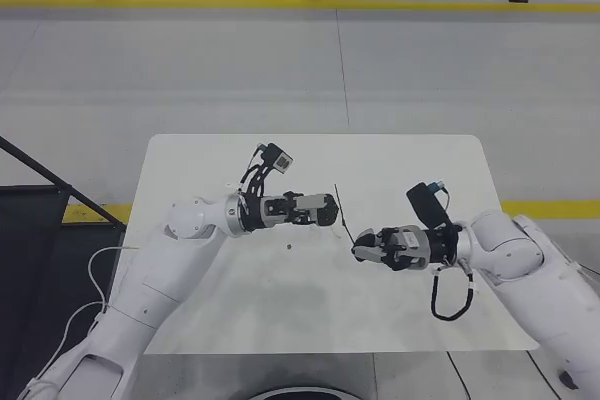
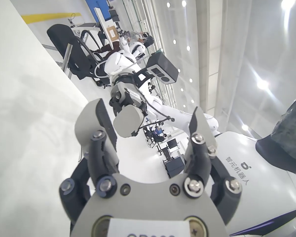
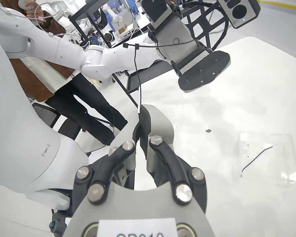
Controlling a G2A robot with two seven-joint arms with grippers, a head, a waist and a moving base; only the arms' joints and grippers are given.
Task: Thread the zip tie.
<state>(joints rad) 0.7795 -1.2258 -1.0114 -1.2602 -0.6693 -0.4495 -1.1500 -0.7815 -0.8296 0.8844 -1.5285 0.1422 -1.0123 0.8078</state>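
Zip tie (image 3: 137,80) in right claw (image 3: 140,115) | left claw (image 2: 148,109) spread | clear bag (image 3: 273,171)

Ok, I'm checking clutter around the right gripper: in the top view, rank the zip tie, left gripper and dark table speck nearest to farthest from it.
1. The zip tie: pinched in the right gripper itself.
2. The left gripper: open, just across the tie, on the robot's left.
3. The dark speck: on the table, farther to the left, near the left arm's wrist.
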